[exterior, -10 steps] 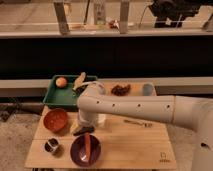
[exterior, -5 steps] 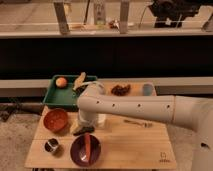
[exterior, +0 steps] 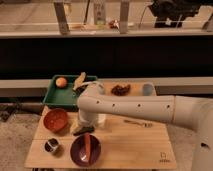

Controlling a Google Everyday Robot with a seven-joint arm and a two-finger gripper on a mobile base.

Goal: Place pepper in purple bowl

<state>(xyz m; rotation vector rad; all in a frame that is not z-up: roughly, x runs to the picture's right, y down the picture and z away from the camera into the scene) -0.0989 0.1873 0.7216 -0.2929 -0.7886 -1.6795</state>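
The pepper point(exterior: 87, 143), slim and red-orange, lies inside the dark purple bowl point(exterior: 76, 154) at the front left of the wooden table. My gripper point(exterior: 79, 128) hangs from the white arm point(exterior: 130, 109) just behind the bowl's far rim, slightly above it and apart from the pepper. The arm reaches in from the right and bends down over the table's left half.
An orange-brown bowl point(exterior: 55, 119) sits left of the gripper, with a small dark cup point(exterior: 51, 146) in front of it. A green tray point(exterior: 56, 97) at back left holds a round orange fruit point(exterior: 61, 82) and a pale yellow piece point(exterior: 80, 80). A thin utensil point(exterior: 138, 123) lies to the right.
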